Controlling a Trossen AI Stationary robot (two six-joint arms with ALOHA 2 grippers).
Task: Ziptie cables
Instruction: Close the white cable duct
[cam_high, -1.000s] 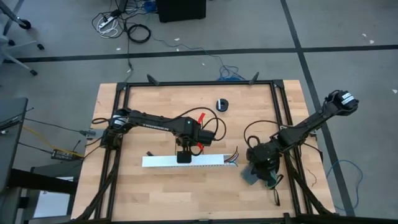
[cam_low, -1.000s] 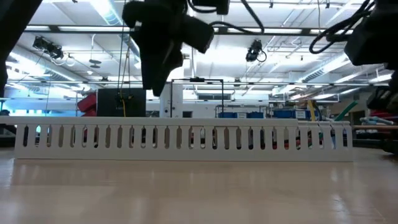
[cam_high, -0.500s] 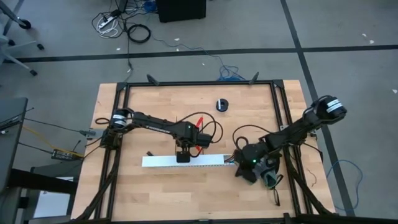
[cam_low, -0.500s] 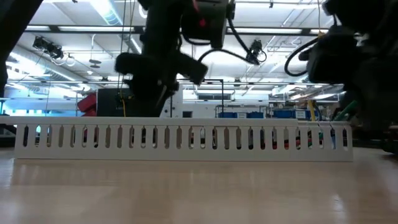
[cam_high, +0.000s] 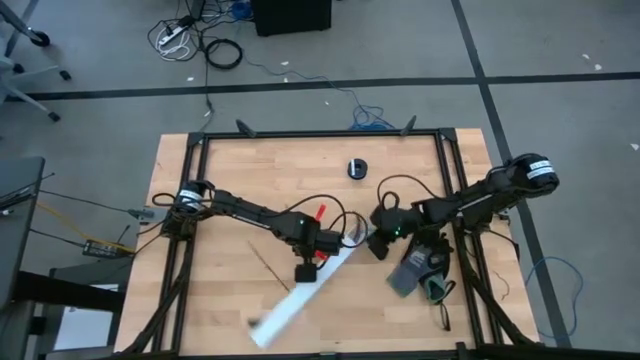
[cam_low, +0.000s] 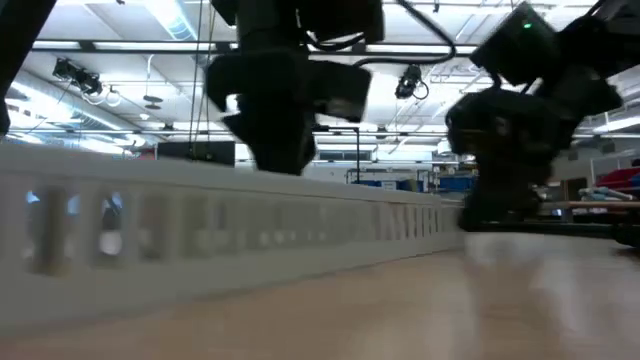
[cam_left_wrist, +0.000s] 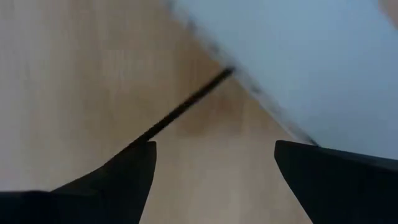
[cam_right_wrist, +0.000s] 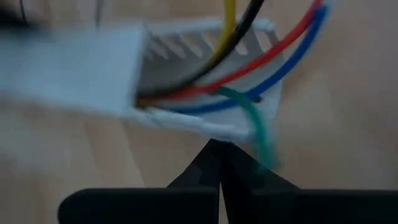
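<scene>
A: Where are your cables (cam_right_wrist: 261, 59)?

B: Inside the white slotted channel (cam_high: 300, 291), spilling from its end. The channel lies diagonally across the counter (cam_high: 220, 170).

A: And the pincers?

B: Your right pincer (cam_right_wrist: 219, 163), fingers pressed together, sits just at that wire end. Your left pincer (cam_left_wrist: 211, 165) is spread wide, holding nothing, low over the wood beside the channel, a ziptie (cam_left_wrist: 186, 107) ahead of it

- No text, label, brand, number or sign can be read in any view.
- The arms, the table and the room behind show no lettering clear enough to make out.
</scene>
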